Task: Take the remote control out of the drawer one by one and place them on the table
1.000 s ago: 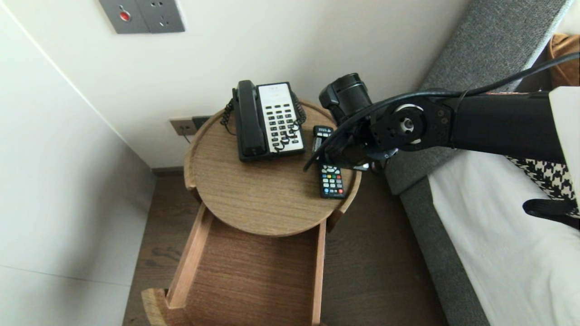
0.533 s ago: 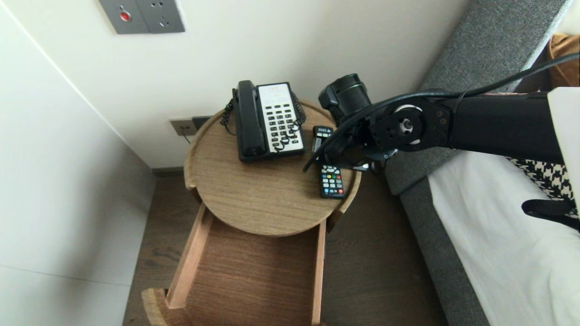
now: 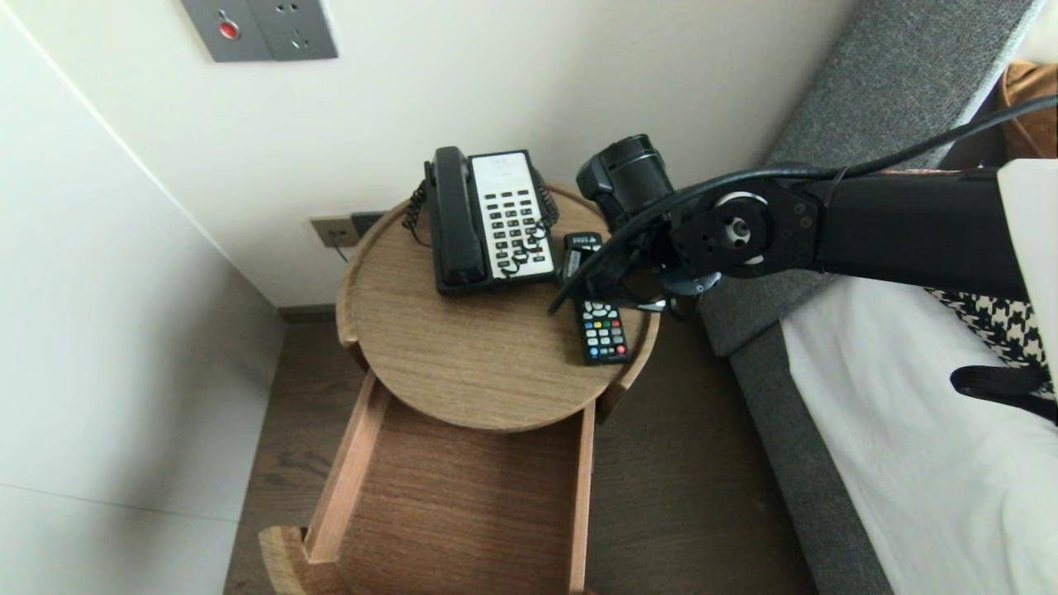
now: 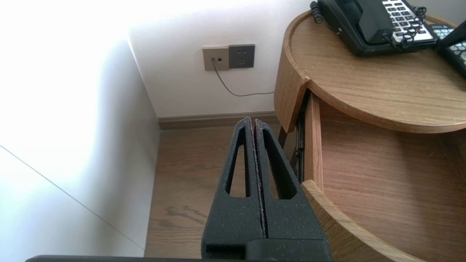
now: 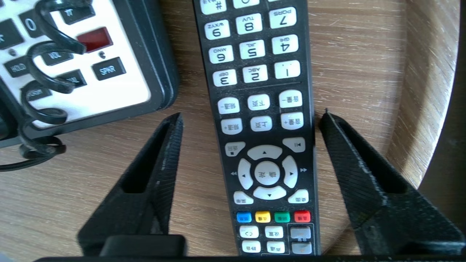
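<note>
So the right pincer (image 5: 252,114) sat low over the TV remote (image 3: 603,330), fingers apart, one on each long side of it. The remote lay flat on the round wooden surface (image 3: 463,364), at 3 o'clock of the desk telephone (image 3: 492,219), long axis running 12 to 6 in the head view, so the fingers crossed it squarely. One finger looked right at the remote's edge, though I couldn't tell if it touched. The left pincer (image 4: 253,122) was pressed together down by the open drawer (image 3: 463,496), around 7 o'clock of the surface, well apart from the remote. The right arm was clearly the nearer one.
</note>
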You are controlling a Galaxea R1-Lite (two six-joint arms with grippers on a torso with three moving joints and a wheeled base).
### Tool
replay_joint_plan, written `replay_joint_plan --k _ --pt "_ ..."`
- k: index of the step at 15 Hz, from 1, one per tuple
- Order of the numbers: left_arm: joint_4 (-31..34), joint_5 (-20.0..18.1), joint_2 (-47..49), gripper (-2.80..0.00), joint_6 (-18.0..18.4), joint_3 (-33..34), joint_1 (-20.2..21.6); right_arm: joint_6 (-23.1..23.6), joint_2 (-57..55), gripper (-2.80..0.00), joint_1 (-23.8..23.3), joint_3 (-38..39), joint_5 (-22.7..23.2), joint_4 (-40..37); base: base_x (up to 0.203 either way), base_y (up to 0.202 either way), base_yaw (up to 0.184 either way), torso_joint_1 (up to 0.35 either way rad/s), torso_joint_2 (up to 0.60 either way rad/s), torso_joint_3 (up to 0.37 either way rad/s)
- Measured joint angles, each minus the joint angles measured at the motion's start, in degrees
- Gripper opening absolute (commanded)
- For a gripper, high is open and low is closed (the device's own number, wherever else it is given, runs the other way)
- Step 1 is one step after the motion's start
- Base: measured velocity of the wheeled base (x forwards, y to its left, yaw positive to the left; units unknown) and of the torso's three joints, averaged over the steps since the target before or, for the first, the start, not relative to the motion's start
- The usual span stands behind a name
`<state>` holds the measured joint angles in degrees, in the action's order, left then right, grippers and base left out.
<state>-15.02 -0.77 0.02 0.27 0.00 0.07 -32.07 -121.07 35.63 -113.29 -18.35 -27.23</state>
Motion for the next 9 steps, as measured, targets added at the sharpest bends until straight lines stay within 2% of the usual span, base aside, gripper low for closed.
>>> replay_joint_plan --k 9 --pt "0.0 0.0 0.0 -2.80 0.0 0.0 0.0 4.1 7.4 0.00 0.0 0.1 -2.0 -3.7 0.000 0.000 0.000 0.000 0.00 0.000"
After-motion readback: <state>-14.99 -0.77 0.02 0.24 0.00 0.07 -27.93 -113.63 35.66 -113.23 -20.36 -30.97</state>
